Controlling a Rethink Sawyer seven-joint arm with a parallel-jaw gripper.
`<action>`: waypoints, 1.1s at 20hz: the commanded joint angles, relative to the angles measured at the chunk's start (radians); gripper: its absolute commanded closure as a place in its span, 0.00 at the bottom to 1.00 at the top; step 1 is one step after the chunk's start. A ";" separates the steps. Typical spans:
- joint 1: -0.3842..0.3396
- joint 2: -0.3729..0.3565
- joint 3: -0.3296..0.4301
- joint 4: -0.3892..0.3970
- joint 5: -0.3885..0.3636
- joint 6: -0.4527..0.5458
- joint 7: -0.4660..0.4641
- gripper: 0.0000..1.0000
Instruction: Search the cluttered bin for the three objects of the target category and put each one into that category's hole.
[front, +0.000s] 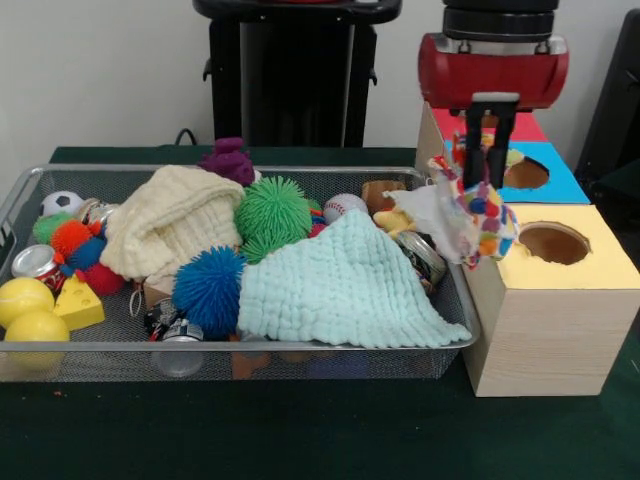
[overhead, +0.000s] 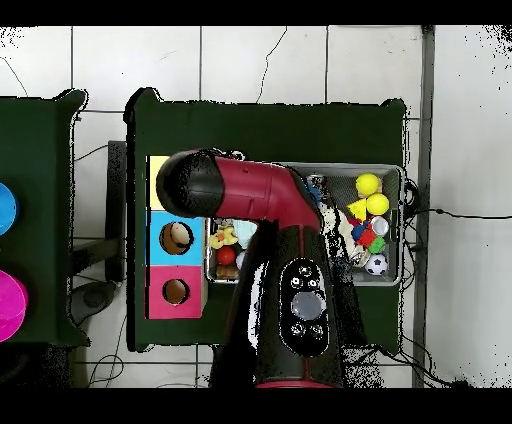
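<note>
- My gripper (front: 487, 140) is clamped on a crumpled cloth (front: 478, 212), white with colourful spots, which hangs off the fingers in the air.
- The cloth dangles right at the bin's (front: 250, 345) right end, between the mesh wall and the wooden box (front: 550, 335), with its lower part in front of the box's yellow top (front: 585, 268).
- The yellow section has a round hole (front: 553, 242) just to the right of the cloth. Behind it are a blue section (front: 555, 183) with its own hole and a red section (front: 520, 127) farthest back.
- From overhead my arm (overhead: 270, 235) covers the gripper and cloth, so I can't check the grip there. The blue hole (overhead: 177, 238) seems to have something light inside, but I can't tell what.
- Bin's still packed: a mint green cloth (front: 340, 285) over the front right, a cream knit cloth (front: 170, 220) left of middle, a blue spiky ball (front: 208, 290), a green spiky ball (front: 272, 212), and a purple plush (front: 230, 160) at the back.
- Left end has two yellow balls (front: 28, 312), a yellow cheese wedge (front: 78, 305), a little soccer ball (front: 62, 203) and a can (front: 38, 264). A baseball (front: 343, 207) sits near the back.
</note>
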 joint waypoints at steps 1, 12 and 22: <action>0.025 0.029 -0.014 0.043 0.065 0.111 0.297 1.00; 0.079 0.071 -0.027 0.090 0.136 0.047 0.334 1.00; 0.063 0.137 -0.003 0.098 0.190 0.053 0.316 1.00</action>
